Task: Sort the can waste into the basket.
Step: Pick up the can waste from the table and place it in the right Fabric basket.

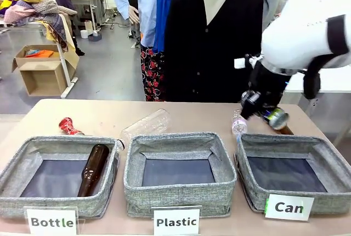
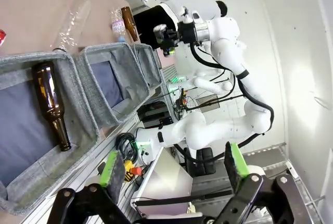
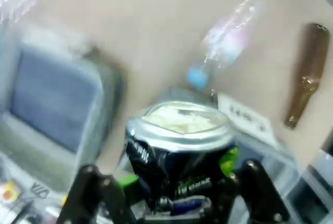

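Right gripper [image 1: 265,111] — black can [image 3: 179,146], "Can" basket [image 1: 330,196]

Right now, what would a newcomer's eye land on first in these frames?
The right gripper hangs by the far rim of the Can basket, shut on a crushed black can. A brown bottle lies in the Bottle basket at the left, and a crushed red can sits on the table just behind it.

Front camera overlooks the basket [image 1: 328,198] and table [image 1: 98,112] (wrist cameras share that table).
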### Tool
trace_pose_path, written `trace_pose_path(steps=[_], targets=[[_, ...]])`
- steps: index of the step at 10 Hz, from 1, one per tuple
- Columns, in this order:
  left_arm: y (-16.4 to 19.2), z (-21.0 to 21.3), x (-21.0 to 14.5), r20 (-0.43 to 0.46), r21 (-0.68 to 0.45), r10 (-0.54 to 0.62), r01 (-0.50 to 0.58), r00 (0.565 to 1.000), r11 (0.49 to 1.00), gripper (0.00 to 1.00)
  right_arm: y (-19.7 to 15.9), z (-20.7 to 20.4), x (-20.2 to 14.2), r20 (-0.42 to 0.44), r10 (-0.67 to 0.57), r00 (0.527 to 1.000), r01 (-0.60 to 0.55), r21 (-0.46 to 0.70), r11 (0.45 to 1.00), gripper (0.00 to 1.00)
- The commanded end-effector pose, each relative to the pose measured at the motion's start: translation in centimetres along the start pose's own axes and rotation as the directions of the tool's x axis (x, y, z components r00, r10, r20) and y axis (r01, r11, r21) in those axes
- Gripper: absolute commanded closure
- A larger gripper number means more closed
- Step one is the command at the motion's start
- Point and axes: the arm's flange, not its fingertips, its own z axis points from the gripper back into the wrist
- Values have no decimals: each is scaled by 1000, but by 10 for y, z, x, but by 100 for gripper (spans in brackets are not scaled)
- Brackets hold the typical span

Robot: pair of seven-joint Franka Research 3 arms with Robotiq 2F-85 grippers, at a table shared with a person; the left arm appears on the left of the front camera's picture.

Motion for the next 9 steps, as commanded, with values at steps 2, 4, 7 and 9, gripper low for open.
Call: trace_pose_path(steps=[2, 4, 7, 9], targets=[[-1, 1, -2, -8, -5, 8, -8, 1000, 1000, 0, -33, -15, -61, -98, 566, 818, -558, 96, 824, 100], [-1, 1, -2, -8, -5, 8, -8, 1000, 1000, 0, -50, -34, -92, -37, 660, 750, -655, 96, 749, 100], [-1, 1, -2, -8, -5, 8, -8, 1000, 1000, 0, -62, -44, -106, 41, 713, 700, -713, 108, 693, 100], [-1, 1, -2, -8, -5, 8, -8, 1000, 1000, 0, -61, -48, -103, 4, 738, 675, -736, 88, 672, 100]])
